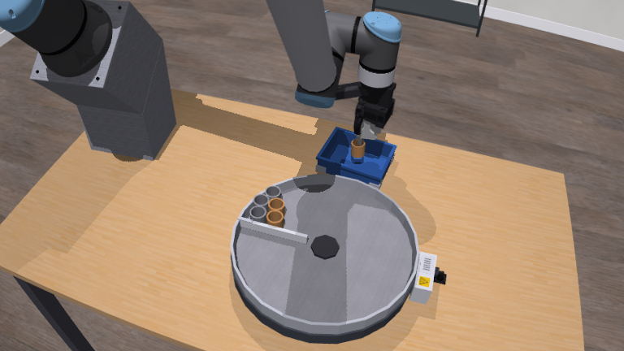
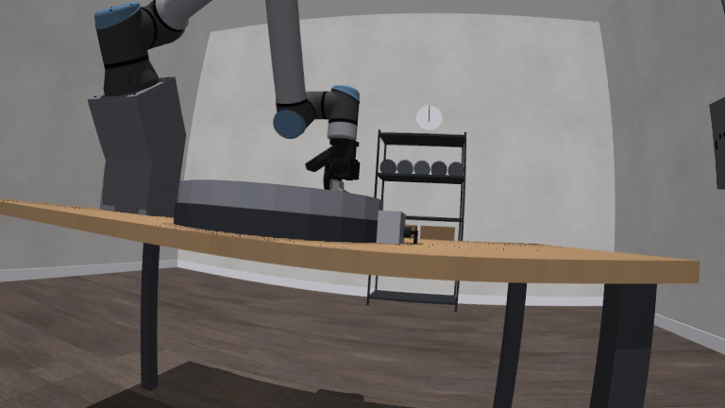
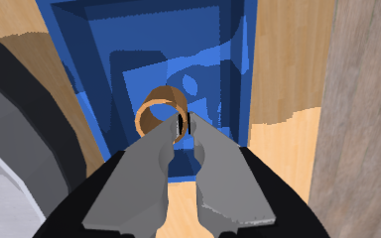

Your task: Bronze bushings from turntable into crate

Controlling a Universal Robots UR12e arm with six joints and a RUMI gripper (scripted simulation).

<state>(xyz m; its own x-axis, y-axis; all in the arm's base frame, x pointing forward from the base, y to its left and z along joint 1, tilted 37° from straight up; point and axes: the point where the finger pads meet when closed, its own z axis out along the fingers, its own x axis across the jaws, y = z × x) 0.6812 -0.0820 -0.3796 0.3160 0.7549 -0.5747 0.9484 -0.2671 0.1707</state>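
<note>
My gripper is shut on the wall of a bronze bushing and holds it upright inside the blue crate, just above its floor. In the wrist view the fingertips pinch the right rim of the bushing over the crate's inside. On the grey turntable, two bronze bushings and three steel bushings stand together at the left rim behind a grey bar. In the side view the gripper dips behind the turntable.
The grey robot pedestal stands at the table's back left. A white control box sits on the turntable's right side. A black hub marks the turntable's centre. A metal shelf stands beyond the table.
</note>
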